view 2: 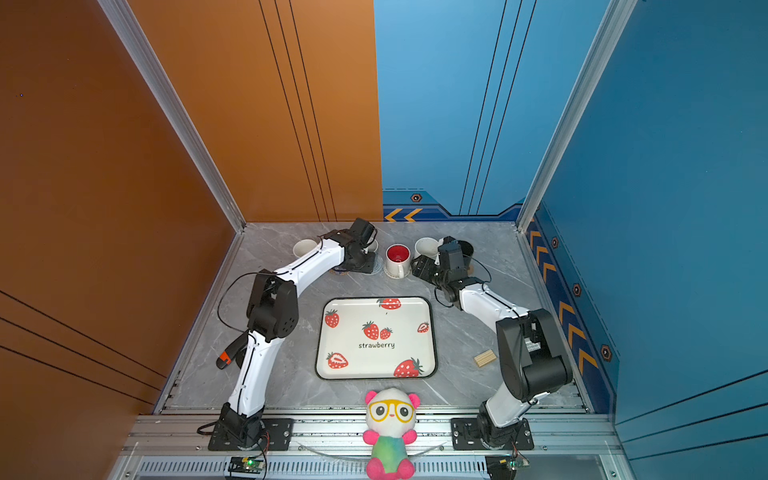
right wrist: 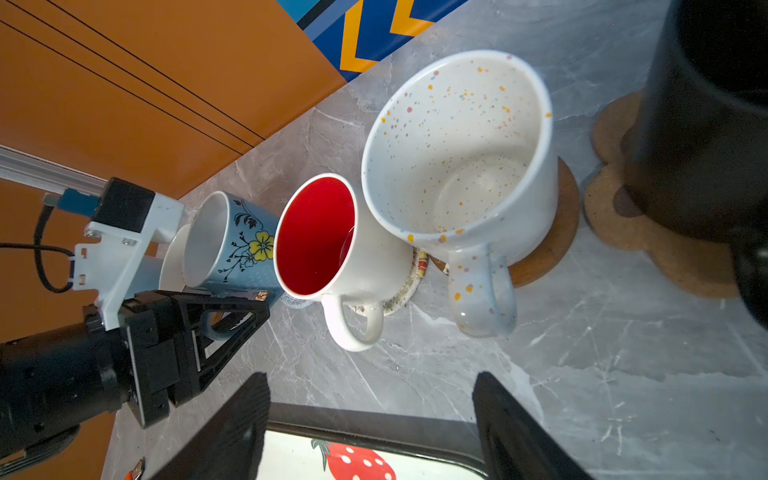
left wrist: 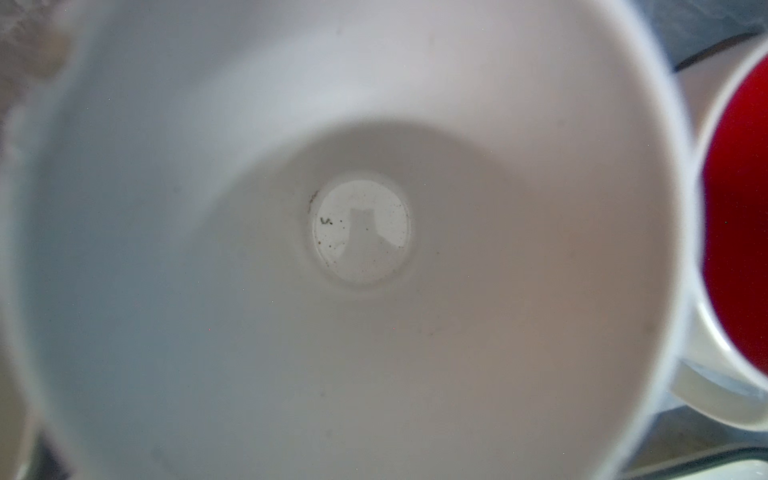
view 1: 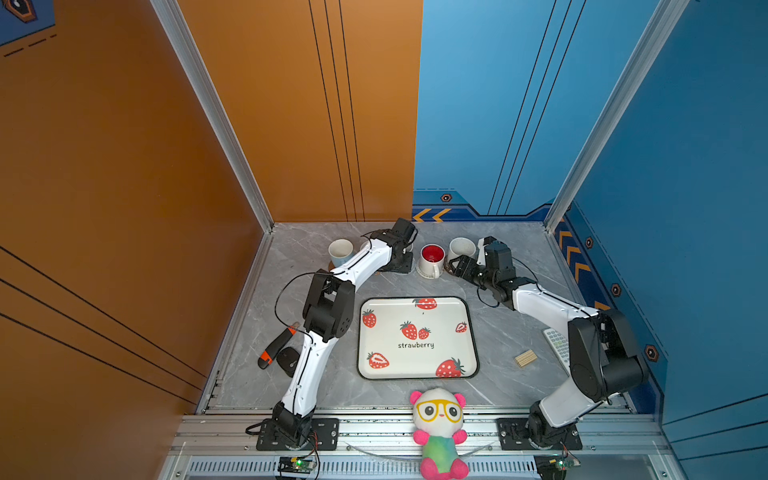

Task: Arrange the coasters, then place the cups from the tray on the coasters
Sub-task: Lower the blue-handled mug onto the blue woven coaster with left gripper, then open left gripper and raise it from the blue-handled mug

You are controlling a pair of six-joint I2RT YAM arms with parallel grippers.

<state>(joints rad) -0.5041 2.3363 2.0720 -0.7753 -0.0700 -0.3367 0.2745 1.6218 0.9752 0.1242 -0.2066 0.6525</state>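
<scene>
The strawberry tray (view 1: pixel 417 365) lies with nothing on it. Along the back wall stand cups on coasters. A light blue cup (view 1: pixel 340 251) is at the far left, then a blue flowered cup (right wrist: pixel 245 245) on a grey-blue round (view 2: pixel 377 266). After it come the red-inside cup (view 1: pixel 432 257) on a woven round (right wrist: pixel 409 282), the speckled cup (right wrist: pixel 461 145) on a wooden disc (right wrist: pixel 557 232) and the black cup (view 2: pixel 465 249) on a paw-print coaster (right wrist: pixel 648 232). My left gripper (right wrist: pixel 257 311) sits at the flowered cup's handle; its jaws are partly open. My right gripper (right wrist: pixel 372 399) hangs open near the speckled cup.
An orange-and-black screwdriver (view 1: pixel 276 347) and a black puck (view 1: pixel 288 360) lie left of the tray. A remote (view 1: pixel 559 345) and a small wooden block (view 1: pixel 525 358) lie to its right. A plush panda (view 1: pixel 439 428) sits at the front rail. Walls close three sides.
</scene>
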